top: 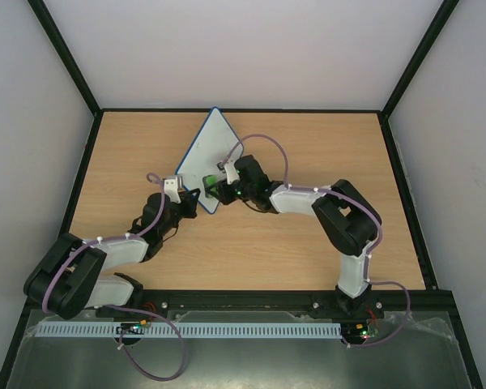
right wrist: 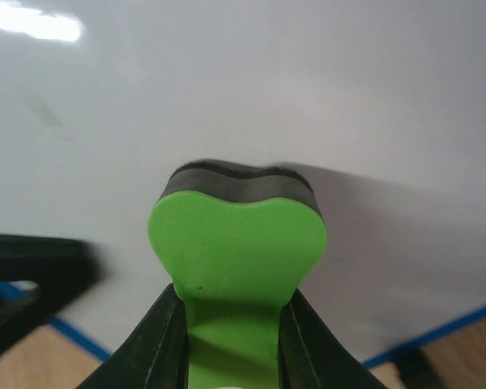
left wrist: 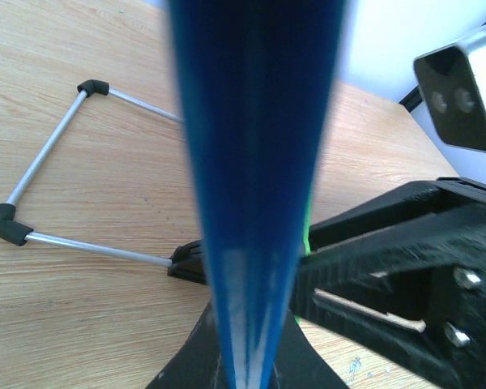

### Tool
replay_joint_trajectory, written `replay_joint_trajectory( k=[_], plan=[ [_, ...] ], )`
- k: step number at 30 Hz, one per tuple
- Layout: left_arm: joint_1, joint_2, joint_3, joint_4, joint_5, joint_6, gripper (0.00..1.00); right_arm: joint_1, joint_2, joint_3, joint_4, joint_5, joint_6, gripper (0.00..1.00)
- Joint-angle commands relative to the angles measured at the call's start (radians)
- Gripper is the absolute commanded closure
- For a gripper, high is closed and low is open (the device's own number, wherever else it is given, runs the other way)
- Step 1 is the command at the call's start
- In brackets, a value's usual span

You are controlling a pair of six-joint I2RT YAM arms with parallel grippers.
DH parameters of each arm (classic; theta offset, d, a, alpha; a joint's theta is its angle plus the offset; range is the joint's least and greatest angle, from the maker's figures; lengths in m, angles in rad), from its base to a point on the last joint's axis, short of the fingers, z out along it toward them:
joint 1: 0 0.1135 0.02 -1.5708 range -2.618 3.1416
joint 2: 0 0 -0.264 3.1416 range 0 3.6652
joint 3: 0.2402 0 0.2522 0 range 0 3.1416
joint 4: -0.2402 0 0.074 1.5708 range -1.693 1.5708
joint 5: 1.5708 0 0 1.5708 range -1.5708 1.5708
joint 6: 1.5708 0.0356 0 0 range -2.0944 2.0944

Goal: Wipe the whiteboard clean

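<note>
The whiteboard (top: 212, 154), white with a thin blue frame, stands tilted up on the wooden table. My left gripper (top: 194, 199) is shut on its near lower edge; the left wrist view shows that blue edge (left wrist: 255, 203) running straight up between the jaws of the left gripper (left wrist: 255, 356). My right gripper (top: 217, 186) is shut on a green eraser (right wrist: 236, 243), whose black felt face (right wrist: 235, 182) lies against the whiteboard's face (right wrist: 227, 89). A faint grey smudge (right wrist: 42, 109) shows at the upper left of the face. The eraser (top: 211, 180) sits low on the board.
The board's wire stand (left wrist: 44, 154) with black feet (left wrist: 8, 223) rests on the table behind the board. The right arm's black fingers (left wrist: 389, 267) lie close beside the left gripper. Black rails (top: 81, 170) and white walls border the table.
</note>
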Motion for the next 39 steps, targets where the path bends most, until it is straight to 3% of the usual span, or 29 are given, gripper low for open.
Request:
replay_joint_trajectory(
  k=[1, 15, 20, 28, 39],
  plan=[
    [-0.025, 0.018, 0.027, -0.050, 0.146, -0.047, 0.97, 0.055, -0.002, 0.036, 0.002, -0.070, -0.022, 0.98],
    [-0.024, 0.023, 0.040, -0.078, 0.202, -0.027, 0.97, -0.177, 0.158, 0.168, -0.035, 0.029, -0.083, 0.98],
    [-0.024, 0.021, 0.037, -0.091, 0.231, -0.023, 0.97, -0.167, 0.166, 0.174, -0.029, -0.048, -0.071, 0.98],
    [-0.024, 0.018, 0.017, -0.118, 0.224, -0.018, 0.97, -0.044, 0.065, 0.099, -0.032, -0.139, -0.096, 0.98],
    [-0.024, 0.018, 0.012, -0.128, 0.229, -0.018, 0.97, -0.110, 0.183, 0.406, -0.137, -0.035, -0.032, 0.98]
  ],
)
